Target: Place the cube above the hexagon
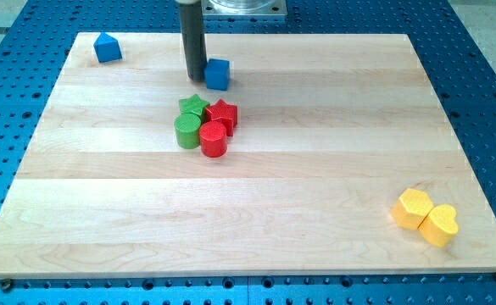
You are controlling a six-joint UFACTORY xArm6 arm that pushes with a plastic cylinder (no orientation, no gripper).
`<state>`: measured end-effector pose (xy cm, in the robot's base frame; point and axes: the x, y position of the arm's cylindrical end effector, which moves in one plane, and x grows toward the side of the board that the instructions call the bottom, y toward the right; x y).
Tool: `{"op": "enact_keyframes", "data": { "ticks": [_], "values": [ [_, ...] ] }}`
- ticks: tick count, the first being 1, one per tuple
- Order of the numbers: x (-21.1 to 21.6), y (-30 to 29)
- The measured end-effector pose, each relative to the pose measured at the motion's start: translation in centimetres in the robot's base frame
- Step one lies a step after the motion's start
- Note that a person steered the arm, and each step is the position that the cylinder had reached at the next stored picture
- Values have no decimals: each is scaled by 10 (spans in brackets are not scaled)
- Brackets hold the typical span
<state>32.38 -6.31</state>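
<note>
Table: pale wood board, sits on blue perforated base. Biggest thing in view.

Rod: dark, straight, comes down from view's top, left of ctr. No pincer on our arm, so nothing to open or close & nothing held; we've only the rod. My tip is on the table just left of the blue cube, touching it or v. nearly so; can't tell which.

Blue cube: upper part of table, approx. ctr-left, directly above the red/green cluster w/ a bare strip of wood between.

Cluster, 4 blocks packed touching: green star top left, red star top right, green cylinder bottom left, red cylinder bottom right.

Yellow pair, view's bottom right, near table edge, touching each other: yellow hexagon on left, yellow heart on right & slightly lower. Well apart from the cube, clear across the table.

Blue block, peaked top, house-like; exact shape unclear. Sits at view's top left corner, alone, well left of our rod.
</note>
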Motion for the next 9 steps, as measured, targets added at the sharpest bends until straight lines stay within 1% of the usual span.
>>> {"op": "enact_keyframes", "data": {
  "ticks": [1,2,3,4,5,6,7,8,9],
  "values": [
    [18,26],
    [-25,-2],
    [-9,73],
    [49,111],
    [40,104],
    [40,76],
    [95,86],
    [145,150],
    [184,179]
  ]
}}
